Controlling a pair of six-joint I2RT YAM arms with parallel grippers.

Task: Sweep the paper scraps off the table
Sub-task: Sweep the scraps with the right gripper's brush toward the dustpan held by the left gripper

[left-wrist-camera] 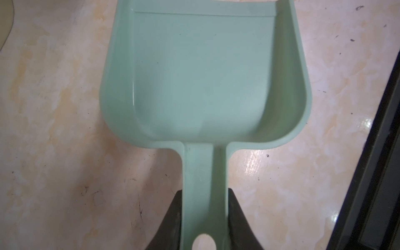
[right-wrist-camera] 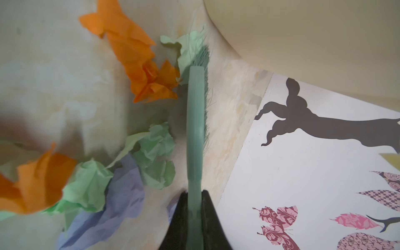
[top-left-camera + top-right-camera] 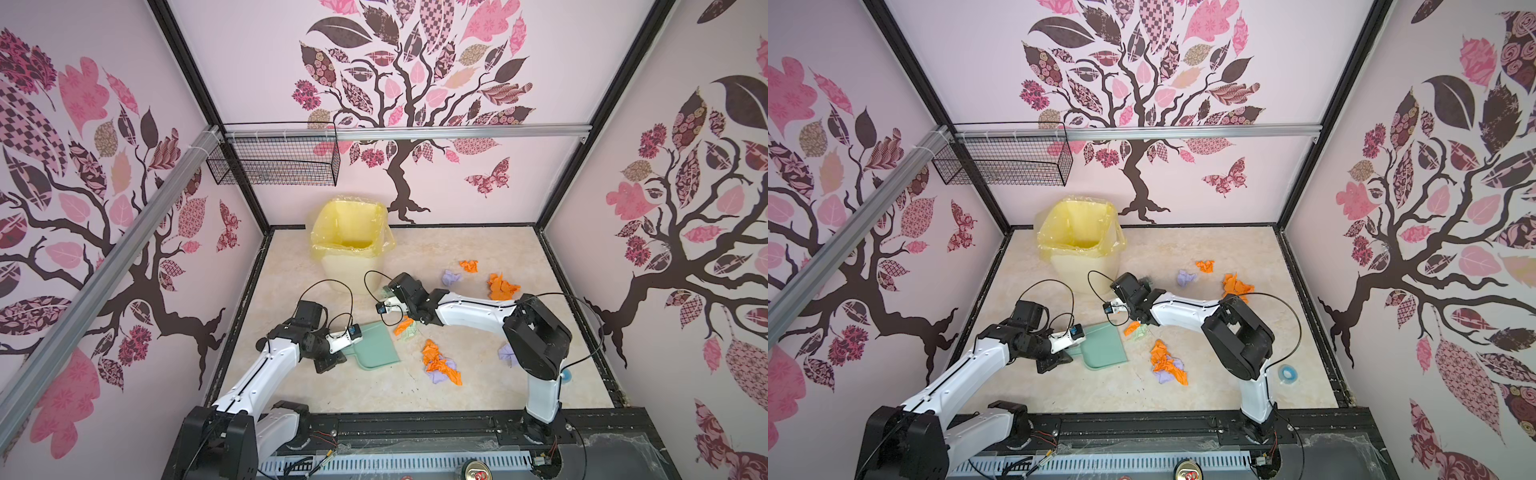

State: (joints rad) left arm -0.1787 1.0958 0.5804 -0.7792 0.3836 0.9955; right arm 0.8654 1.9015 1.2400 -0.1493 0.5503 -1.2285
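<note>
Paper scraps (image 3: 441, 365) are scattered on the table (image 3: 332, 386), none seen in dustpan (image 1: 201, 75) or bin (image 3: 345, 270) | dustpan handle is pinched by left gripper (image 1: 204, 194) | brush (image 2: 195, 129) is pinched by right gripper (image 2: 194, 193), set beside a pile | nearly all sweeping is judged left

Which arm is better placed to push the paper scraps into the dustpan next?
Right, probably: the right hand grips the brush, its bristles beside the paper scraps. The left hand only holds the empty dustpan by its handle.
</note>
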